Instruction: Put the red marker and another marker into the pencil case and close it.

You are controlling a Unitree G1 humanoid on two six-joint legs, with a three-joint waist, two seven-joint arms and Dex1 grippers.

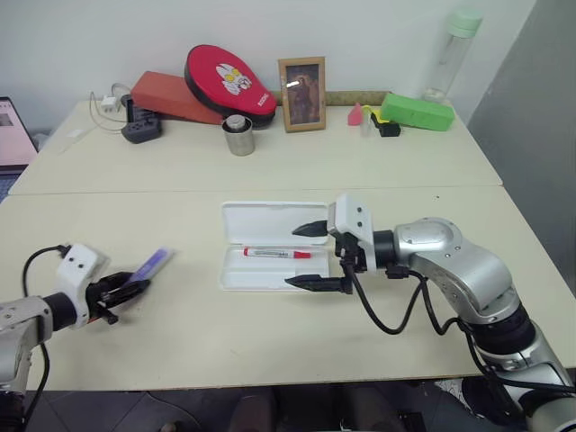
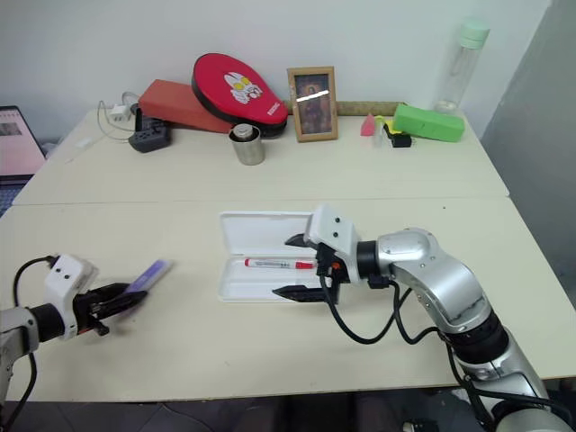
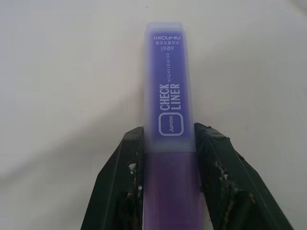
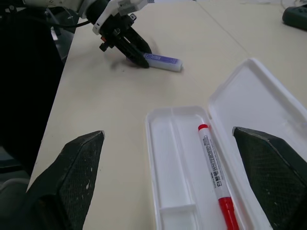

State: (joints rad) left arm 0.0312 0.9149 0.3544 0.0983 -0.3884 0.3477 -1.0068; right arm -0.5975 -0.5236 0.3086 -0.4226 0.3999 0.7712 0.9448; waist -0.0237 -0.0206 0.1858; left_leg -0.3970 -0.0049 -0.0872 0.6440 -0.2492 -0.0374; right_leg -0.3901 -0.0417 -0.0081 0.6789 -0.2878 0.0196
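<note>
At the lower left, the left end effector (image 1: 121,290) is clenched on the light, stiff, smooth purple marker (image 1: 151,265), gripping one end.

Looks like an office/lab room: plain cream surface (image 1: 270,171) vs bare wall, w/ power strip (image 1: 141,131), laptop (image 1: 13,135), framed photo (image 1: 302,94), water bottle (image 1: 453,54).
</note>
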